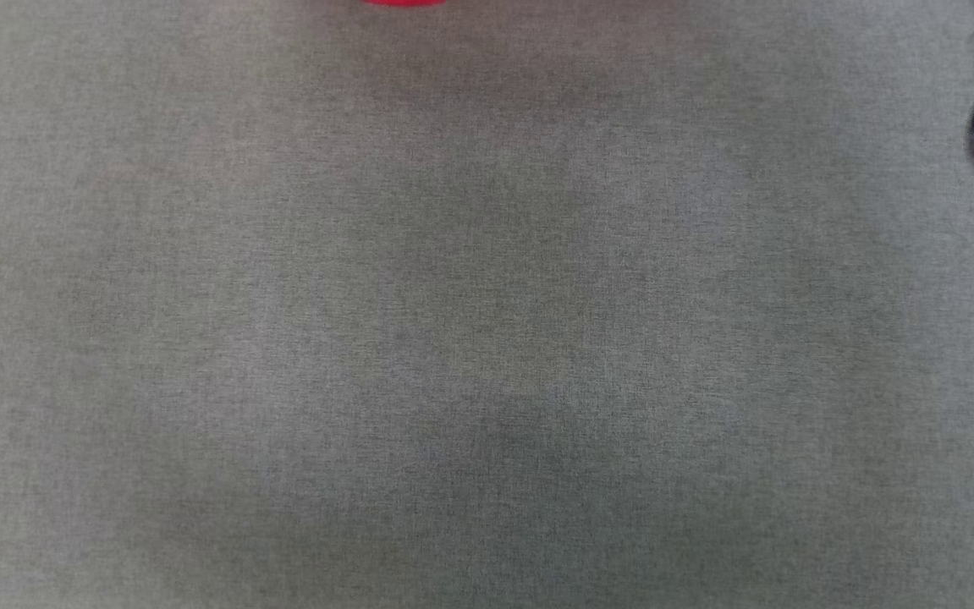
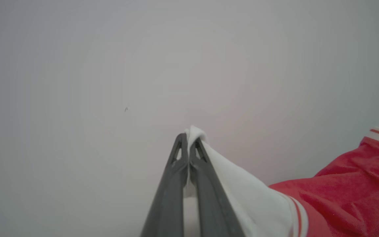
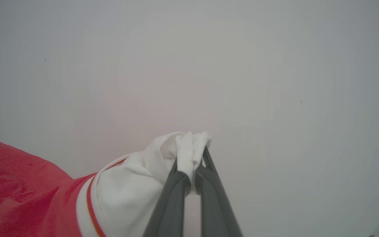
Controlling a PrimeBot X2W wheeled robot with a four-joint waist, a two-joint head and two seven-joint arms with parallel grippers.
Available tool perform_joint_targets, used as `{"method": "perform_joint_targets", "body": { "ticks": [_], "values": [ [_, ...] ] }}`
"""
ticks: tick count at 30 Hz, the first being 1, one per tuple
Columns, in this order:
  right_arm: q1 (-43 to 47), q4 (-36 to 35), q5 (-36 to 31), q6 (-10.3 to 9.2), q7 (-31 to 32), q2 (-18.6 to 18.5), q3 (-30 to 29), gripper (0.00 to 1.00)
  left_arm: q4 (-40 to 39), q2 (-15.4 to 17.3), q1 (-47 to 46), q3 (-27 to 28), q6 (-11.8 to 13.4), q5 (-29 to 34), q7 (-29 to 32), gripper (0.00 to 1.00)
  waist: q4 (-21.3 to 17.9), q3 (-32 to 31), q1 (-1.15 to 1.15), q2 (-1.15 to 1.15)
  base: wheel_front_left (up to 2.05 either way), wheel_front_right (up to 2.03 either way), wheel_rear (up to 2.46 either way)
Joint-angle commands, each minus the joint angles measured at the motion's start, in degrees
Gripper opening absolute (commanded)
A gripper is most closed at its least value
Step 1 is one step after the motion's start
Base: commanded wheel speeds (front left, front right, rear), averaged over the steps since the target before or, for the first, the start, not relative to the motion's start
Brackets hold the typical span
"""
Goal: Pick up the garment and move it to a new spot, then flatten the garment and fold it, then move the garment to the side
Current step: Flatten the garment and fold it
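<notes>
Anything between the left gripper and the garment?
Nothing: the left gripper pinches the garment directly by its white trim, as the left wrist view shows.

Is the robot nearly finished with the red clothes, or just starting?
Just starting, it seems. Done: the garment looks lifted off the grey table. In hand: the left gripper and right gripper each pinch its white trim, holding it up. Left: lay it down in a new spot, flatten it, fold it, move it aside.
</notes>
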Motion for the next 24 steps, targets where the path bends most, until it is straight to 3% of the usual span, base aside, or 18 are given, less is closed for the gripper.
{"method": "perform_joint_targets", "body": {
  "ticks": [1, 7, 13, 24],
  "values": [
    [2.3, 2.2, 1.7, 0.0, 0.7, -0.3, 1.0, 0.0, 1.2, 0.5, 2.7, -1.5, 0.0, -1.4, -0.9, 0.0, 0.1, 0.2, 0.0, 0.0, 0.0, 0.0, 0.0],
    [7.0, 5.1, 7.2, 0.0, 3.8, -0.3, 4.8, 0.0, 4.1, 0.7, 9.2, -4.1, 0.0, -6.2, 0.7, 0.0, 0.1, -0.2, 0.0, 0.0, 0.0, 0.0, 0.0],
    [14.1, 4.0, 16.2, 0.0, 11.8, -1.9, 9.6, 0.0, 5.8, 0.9, 16.4, -6.5, 0.0, -9.9, 5.6, 0.0, 0.0, -1.5, 0.0, 0.0, 0.0, 0.0, 0.0],
    [30.5, -10.2, 30.4, 0.0, 27.8, -9.0, 16.0, 0.0, -0.2, 4.9, 31.8, -7.8, 0.6, -18.2, 18.7, 0.0, -0.1, -5.0, 0.0, 0.0, 0.0, 0.0, 0.0]
  ]
}}
